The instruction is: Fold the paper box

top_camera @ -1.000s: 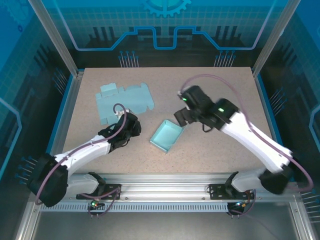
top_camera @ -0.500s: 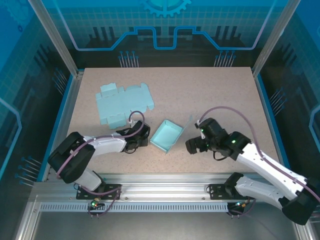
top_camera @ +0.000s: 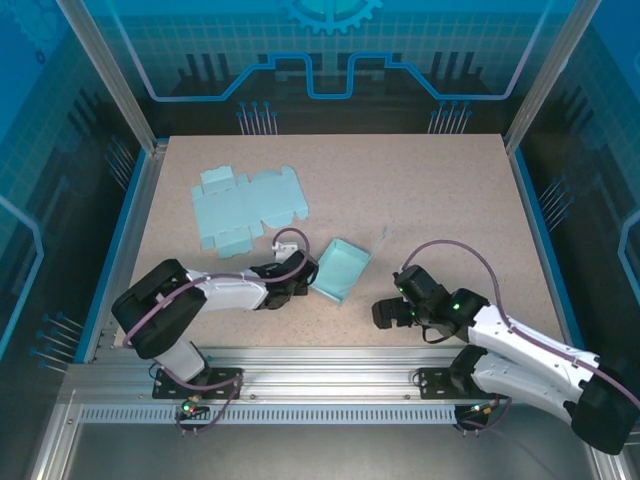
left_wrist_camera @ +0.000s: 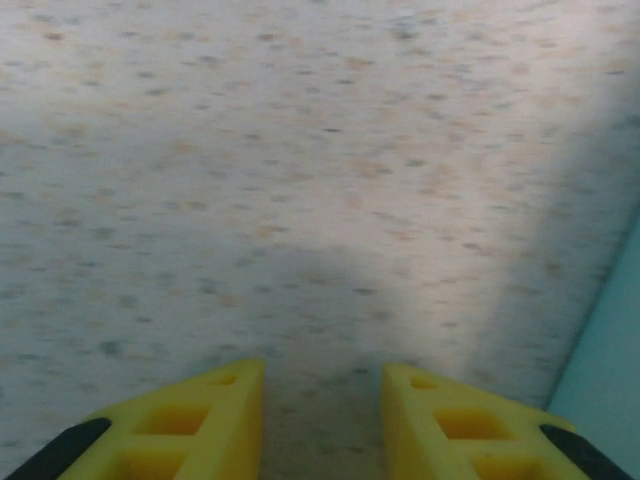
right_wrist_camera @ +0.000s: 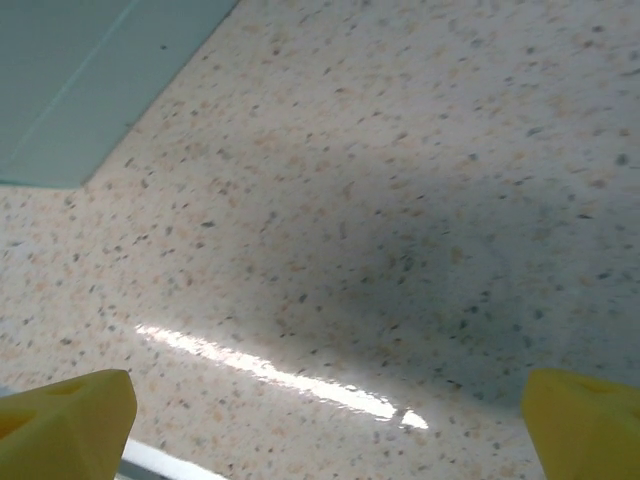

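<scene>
A folded light-blue paper box (top_camera: 341, 268) sits open-topped near the table's middle. My left gripper (top_camera: 304, 273) lies low on the table right at the box's left side. In the left wrist view its yellow fingertips (left_wrist_camera: 225, 410) stand a short way apart with only bare table between them, so the left gripper (left_wrist_camera: 323, 420) is open, and the box wall (left_wrist_camera: 612, 350) shows at the right edge. My right gripper (top_camera: 381, 313) rests right of the box near the front edge. In its wrist view the right gripper (right_wrist_camera: 325, 420) is wide open and empty, with a corner of the box (right_wrist_camera: 90, 80) at the upper left.
A flat, unfolded light-blue box blank (top_camera: 245, 208) lies at the back left of the speckled table (top_camera: 430, 190). The metal front rail (top_camera: 330, 365) runs under both arm bases. Blue side walls (top_camera: 118, 250) border the table.
My left arm has slid right along the table up to the box, its jaws narrowing. My right arm has pulled back from the box toward the front edge, staying wide open.
</scene>
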